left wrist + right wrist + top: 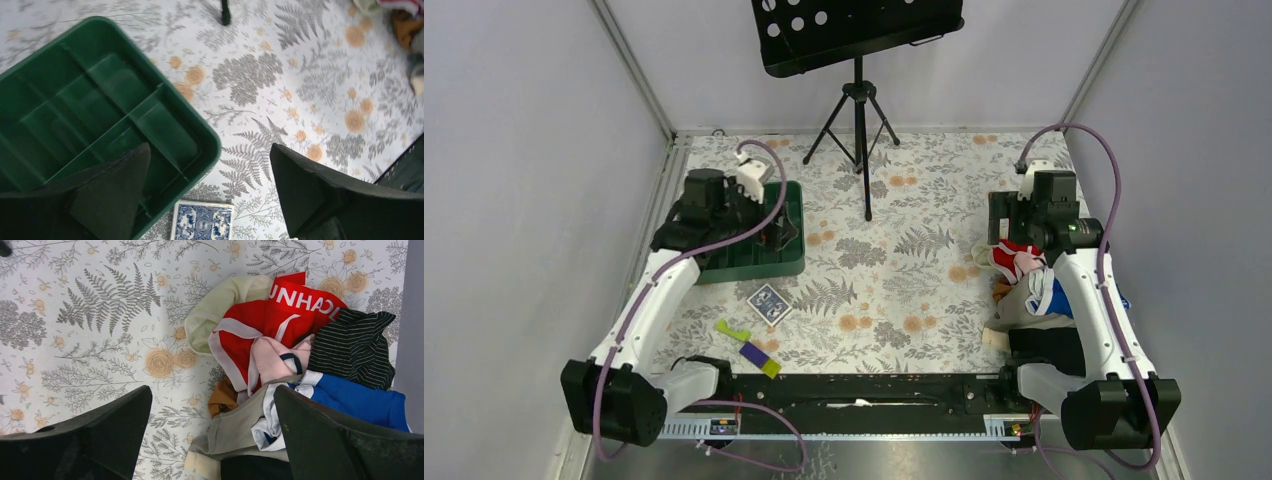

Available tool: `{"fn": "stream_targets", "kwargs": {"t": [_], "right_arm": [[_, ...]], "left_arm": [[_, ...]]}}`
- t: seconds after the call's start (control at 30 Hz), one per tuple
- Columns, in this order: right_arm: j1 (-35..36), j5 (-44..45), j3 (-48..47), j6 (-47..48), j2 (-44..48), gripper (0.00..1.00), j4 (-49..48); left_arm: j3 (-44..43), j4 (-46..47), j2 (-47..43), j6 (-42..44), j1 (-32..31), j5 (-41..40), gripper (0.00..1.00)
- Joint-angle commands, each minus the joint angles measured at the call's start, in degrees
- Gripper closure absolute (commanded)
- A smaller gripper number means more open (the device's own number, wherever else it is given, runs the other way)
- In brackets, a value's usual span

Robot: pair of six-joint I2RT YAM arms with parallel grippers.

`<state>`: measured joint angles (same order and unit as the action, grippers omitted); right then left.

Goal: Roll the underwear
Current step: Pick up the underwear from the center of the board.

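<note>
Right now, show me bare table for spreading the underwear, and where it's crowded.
Free: the table middle, between the tray and the clothes pile, below the stand legs. Crowded: right edge, where the underwear sits in the pile; cards and small pieces lie front left.

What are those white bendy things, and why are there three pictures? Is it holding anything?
Those are two robot arms bolted to a table. One picture looks down from above. The other two come from a small camera on each wrist, so the black shapes at the bottom are its fingers. The left hand hangs over a green tray, near a blue patterned box. The right hand hangs over a pile of clothes with the red underwear in it. A black music stand stands at the back. Both hands are open and hold nothing.
</note>
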<state>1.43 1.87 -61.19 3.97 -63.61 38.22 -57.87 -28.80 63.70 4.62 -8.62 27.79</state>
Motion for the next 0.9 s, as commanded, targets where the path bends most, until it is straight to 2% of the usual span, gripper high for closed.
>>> {"fn": "stream_targets", "kwargs": {"t": [0.0, 0.07, 0.17, 0.3, 0.4, 0.5, 0.67, 0.8, 0.87], "right_arm": [[0.01, -3.12, -4.3, -0.98, 0.89, 0.0, 0.78], [-0.02, -4.75, -5.7, 4.56, 0.73, 0.0, 1.43], [-0.02, -1.58, -7.3, 12.23, -0.89, 0.0, 1.72], [-0.04, 3.28, -5.94, 15.15, -2.13, 0.0, 1.36], [-0.45, -2.29, -5.89, 13.31, -2.1, 0.01, 4.12], [-0.72, -7.67, -6.65, 12.88, -2.43, 0.0, 6.18], [-4.52, -15.12, -11.93, 13.65, -8.91, 0.0, 14.91], [-4.94, -7.62, -8.2, 15.58, -9.82, 0.0, 10.43], [-5.7, -4.82, -7.46, 16.83, -12.16, 0.04, 9.31]], "left_arm": [[-0.88, 0.75, 3.23, 7.08, -7.2, -0.41, 0.01], [-3.63, -0.5, 6.23, 8.62, -11.41, -1.85, 0.01], [-8.01, -1.44, 11.04, 9.63, -15.99, -2.28, 0.02], [-12.68, -1.17, 17.22, 7.1, -19.04, 2.09, 0.04], [-14.51, -2.06, 20.5, 7.04, -21.24, 4.59, 0.05], [-15.34, -3.05, 21.38, 9.4, -24.77, 3.56, 0.05], [-16.51, -3.84, 22.74, 9.96, -30.21, 2.9, 0.05], [-16.29, -4.15, 23.34, 8.42, -30.83, 5.87, 0.05], [-15.98, -4.08, 23.14, 8.39, -30.84, 5.74, 0.04]]}}
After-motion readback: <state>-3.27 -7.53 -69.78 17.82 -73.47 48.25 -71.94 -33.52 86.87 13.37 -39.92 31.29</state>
